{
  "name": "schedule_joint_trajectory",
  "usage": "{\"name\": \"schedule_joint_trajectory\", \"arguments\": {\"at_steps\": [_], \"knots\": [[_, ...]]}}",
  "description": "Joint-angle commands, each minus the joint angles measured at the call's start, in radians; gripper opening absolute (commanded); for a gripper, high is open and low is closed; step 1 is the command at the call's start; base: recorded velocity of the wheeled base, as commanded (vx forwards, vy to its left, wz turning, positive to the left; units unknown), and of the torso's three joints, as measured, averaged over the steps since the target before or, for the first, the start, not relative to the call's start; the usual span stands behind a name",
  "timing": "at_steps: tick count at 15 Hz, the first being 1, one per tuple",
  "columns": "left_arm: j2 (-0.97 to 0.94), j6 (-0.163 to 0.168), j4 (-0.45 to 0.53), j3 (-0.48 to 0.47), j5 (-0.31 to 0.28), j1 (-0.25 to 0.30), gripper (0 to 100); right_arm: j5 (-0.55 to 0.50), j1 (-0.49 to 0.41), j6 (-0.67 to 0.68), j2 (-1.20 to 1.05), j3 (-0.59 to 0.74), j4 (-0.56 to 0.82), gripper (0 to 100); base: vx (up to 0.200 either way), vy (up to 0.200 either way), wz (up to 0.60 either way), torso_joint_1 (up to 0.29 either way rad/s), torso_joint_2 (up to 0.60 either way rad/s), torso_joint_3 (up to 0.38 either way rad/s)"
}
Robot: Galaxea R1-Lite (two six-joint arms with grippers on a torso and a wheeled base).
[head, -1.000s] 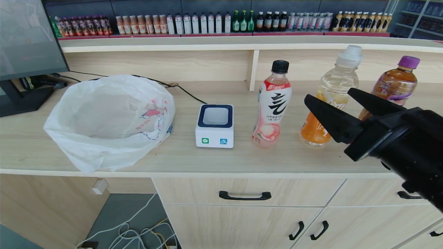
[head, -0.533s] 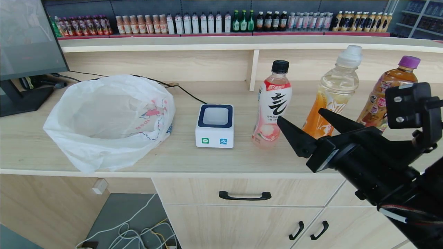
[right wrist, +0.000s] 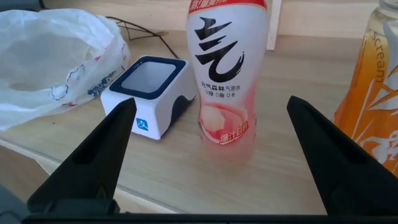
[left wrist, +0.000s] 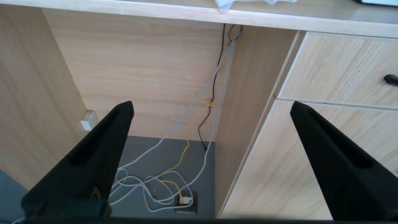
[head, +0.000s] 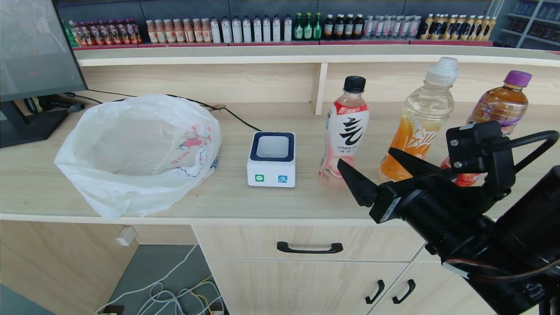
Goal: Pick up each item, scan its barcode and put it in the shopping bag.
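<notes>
My right gripper is spread wide, just short of the pink bottle, which stands upright on the counter beside the scanner. My left gripper hangs below the counter, fingers apart.

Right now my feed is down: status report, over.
Both open: right gripper facing the pink bottle, left gripper low by the cabinet. Bottle upright on the counter, not held. Orange bottle close beside it.

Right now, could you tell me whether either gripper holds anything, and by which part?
Nothing is held. The right gripper is open, short of the pink bottle; the left gripper is open below the counter.
</notes>
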Motion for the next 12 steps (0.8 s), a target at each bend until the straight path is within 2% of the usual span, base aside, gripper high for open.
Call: {"name": "schedule_joint_trajectory", "arguments": {"at_steps": [1,7,12], "knots": [[0.0,0.0,0.0,0.0,0.0,0.0,100,0.001,-0.039,-0.009,0.03,0.0,-0.015,100,0.0,0.0,0.0,0.0,0.0,0.0],[0.0,0.001,0.0,0.0,0.0,0.0,100,-0.001,-0.068,-0.099,0.093,-0.006,-0.059,100,0.0,0.0,0.0,0.0,0.0,0.0],[0.0,0.001,0.0,0.0,0.0,0.0,100,-0.001,-0.089,-0.105,0.131,-0.054,-0.065,100,0.0,0.0,0.0,0.0,0.0,0.0]]}}
